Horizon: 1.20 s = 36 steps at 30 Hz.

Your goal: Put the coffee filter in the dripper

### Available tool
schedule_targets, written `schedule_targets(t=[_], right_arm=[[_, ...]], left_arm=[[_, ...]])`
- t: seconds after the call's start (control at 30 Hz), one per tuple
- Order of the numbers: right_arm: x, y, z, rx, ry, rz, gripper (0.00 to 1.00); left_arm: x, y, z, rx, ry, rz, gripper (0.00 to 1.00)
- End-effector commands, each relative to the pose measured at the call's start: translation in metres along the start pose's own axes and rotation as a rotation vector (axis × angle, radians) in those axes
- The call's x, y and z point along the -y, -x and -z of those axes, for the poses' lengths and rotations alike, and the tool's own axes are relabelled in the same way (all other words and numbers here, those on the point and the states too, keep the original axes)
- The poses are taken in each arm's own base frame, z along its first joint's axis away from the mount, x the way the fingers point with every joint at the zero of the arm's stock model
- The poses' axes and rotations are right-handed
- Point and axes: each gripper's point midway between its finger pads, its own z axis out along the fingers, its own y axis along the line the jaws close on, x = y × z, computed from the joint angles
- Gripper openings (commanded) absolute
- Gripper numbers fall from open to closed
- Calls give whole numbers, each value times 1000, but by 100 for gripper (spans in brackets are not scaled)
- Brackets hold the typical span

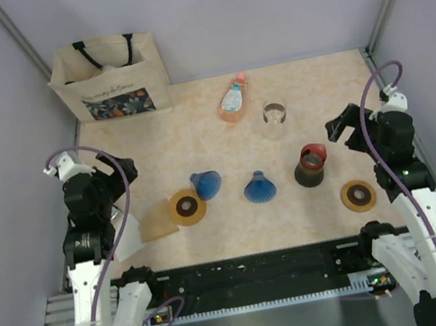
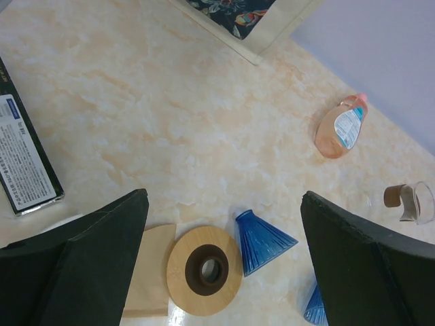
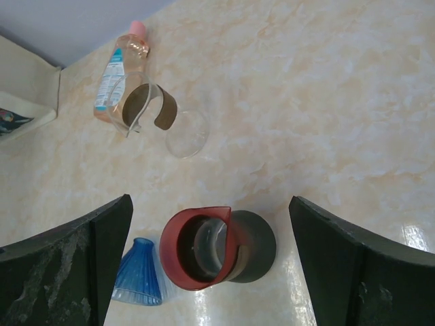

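Top view: left claw (image 1: 115, 169) and right claw (image 1: 345, 124) gaped fully, empty, over the worktop's (image 1: 195, 129) side edges. Two blue drippers (image 1: 206, 183) (image 1: 259, 187) lay mid-worktop, with one ring (image 1: 186, 206) (image 1: 358, 195) and one filter (image 1: 154, 222) by the near-left corner and another ring on the right. Left wrist: filter touched a ring. Right wrist: one red cup (image 3: 197, 248), untouched.

No wording can be made out: small print is seen on the tote bag (image 1: 109, 82), the pink bottle (image 2: 343, 128) and the dark box (image 2: 26, 159), but none is legible.
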Motion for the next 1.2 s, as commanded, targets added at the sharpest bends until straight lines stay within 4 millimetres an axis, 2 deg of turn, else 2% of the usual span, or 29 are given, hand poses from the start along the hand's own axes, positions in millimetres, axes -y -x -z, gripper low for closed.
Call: schedule_targets(t=[0.0,0.13,0.2,0.23,0.3,0.4,0.47,0.53,0.63,0.73,0.77,0.87,0.93,1.0,1.17], right_arm=[[-33,21,14,54,157,62,99],[-69,24,21,77,379,181,99],[-97,19,27,55,561,190,99],[-121,6,40,-14,742,217,99],[-147,-19,54,-173,923,249,99],[-157,-59,30,-256,773,419,99],[-168,-92,27,-305,745,559,99],[-170,-118,23,-358,727,647,99],[-166,-138,9,-388,646,739,99],[-164,-143,-3,-410,592,738,99],[-164,-145,-5,-417,586,734,99],[-161,-148,-8,-424,570,728,99],[-160,-144,-10,-398,554,724,99],[-159,-141,-10,-375,550,717,99],[-161,-134,-3,-333,572,697,99]], left_arm=[[21,-2,-2,-30,-116,-25,99],[35,-14,-6,-63,-209,-10,99],[43,-21,-10,-92,-270,-9,99],[46,-25,-11,-110,-288,-10,99],[46,-31,-15,-143,-290,-16,99],[42,-41,-20,-181,-281,-12,99],[39,-46,-22,-192,-276,-7,99],[34,-52,-23,-207,-252,3,99],[33,-65,-22,-255,-257,38,99],[15,-93,-28,-330,-172,95,99],[4,-105,-32,-360,-117,110,97],[-6,-142,-34,-456,-27,63,95],[-2,-160,-37,-498,-2,15,93],[-2,-177,-40,-555,36,-29,88],[-22,-211,-53,-695,179,-87,66]])
